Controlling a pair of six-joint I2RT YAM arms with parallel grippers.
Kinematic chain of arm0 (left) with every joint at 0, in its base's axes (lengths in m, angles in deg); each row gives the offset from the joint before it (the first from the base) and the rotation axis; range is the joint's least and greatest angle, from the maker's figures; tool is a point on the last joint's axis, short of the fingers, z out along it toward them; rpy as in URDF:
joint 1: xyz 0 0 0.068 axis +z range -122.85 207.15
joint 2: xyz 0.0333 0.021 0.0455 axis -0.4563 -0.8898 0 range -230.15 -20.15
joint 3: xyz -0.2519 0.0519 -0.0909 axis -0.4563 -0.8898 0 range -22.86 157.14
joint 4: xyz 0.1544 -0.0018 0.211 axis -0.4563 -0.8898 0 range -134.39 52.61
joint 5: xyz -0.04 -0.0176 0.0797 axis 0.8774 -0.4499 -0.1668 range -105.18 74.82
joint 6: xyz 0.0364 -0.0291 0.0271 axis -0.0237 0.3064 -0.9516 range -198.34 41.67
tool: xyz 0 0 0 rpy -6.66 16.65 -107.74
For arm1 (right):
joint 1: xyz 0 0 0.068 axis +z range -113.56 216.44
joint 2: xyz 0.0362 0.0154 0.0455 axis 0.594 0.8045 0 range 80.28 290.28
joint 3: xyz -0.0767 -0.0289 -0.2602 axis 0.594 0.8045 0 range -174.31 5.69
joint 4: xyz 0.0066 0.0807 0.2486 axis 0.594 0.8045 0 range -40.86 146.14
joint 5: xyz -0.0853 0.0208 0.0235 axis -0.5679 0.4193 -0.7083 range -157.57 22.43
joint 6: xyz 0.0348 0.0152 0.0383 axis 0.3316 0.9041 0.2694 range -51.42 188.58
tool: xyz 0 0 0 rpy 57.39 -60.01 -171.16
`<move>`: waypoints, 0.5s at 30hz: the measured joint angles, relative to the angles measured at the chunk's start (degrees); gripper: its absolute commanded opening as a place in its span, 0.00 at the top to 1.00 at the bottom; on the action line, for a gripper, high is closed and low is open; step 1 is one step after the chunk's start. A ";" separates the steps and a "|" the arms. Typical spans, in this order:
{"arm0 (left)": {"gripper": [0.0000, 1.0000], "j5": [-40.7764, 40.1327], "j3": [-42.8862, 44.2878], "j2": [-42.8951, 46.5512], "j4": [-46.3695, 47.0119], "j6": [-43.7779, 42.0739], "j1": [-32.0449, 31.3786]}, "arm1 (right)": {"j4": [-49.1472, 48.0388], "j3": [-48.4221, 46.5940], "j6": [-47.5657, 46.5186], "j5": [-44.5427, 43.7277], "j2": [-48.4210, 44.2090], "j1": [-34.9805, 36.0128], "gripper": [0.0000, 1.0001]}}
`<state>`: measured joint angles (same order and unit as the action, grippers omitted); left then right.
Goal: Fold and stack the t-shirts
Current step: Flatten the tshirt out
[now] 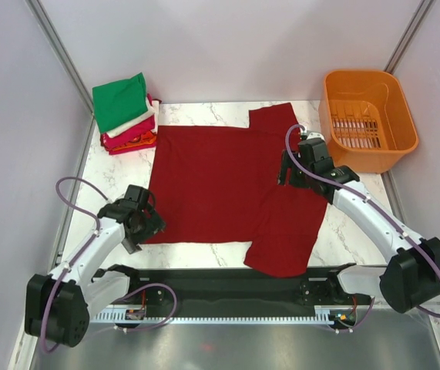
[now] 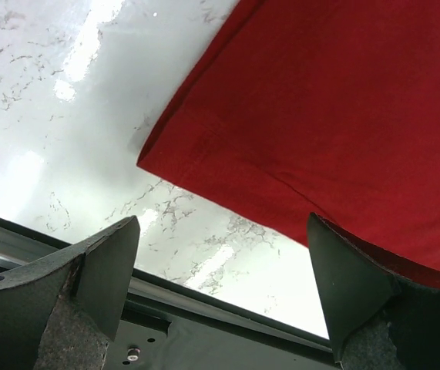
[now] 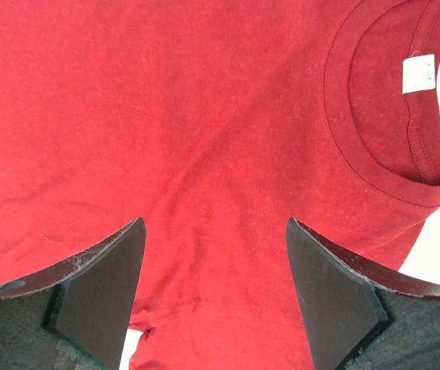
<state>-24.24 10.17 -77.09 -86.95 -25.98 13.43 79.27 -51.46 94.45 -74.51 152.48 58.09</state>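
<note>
Shirt (image 1: 212,185) lies seemingly flat on table (image 1: 350,227).

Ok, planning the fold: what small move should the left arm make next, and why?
Probably lower the left end effector onto the red shirt at its near corner and close: jaws stand open and empty, and that corner lies flat on the table ahead.

Spread t-shirts – one is counted: dark red t-shirt (image 1: 204,185).
Folded t-shirts – four are counted in one pile: green shirt (image 1: 119,100), white shirt (image 1: 146,116), pink-red shirt (image 1: 124,138), orange shirt (image 1: 144,143).
Baskets: one, orange basket (image 1: 358,75).
Hands: two, left hand (image 1: 146,223) and right hand (image 1: 287,173).
</note>
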 measured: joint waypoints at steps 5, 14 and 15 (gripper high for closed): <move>0.04 0.00 -0.22 -3.74 0.09 0.13 1.46 | -0.20 0.55 -0.22 0.04 1.16 0.00 0.18; 0.04 0.57 -3.41 -6.23 0.42 0.57 4.50 | -0.48 1.22 -0.13 0.13 1.25 0.00 0.17; 0.04 0.74 -3.37 -6.49 0.44 0.57 4.81 | -0.46 1.38 -0.07 0.33 0.98 0.00 0.17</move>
<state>-23.50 6.81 -83.59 -86.52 -25.41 18.24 78.81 -50.08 94.38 -74.18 153.46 58.09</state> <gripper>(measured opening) 0.964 0.828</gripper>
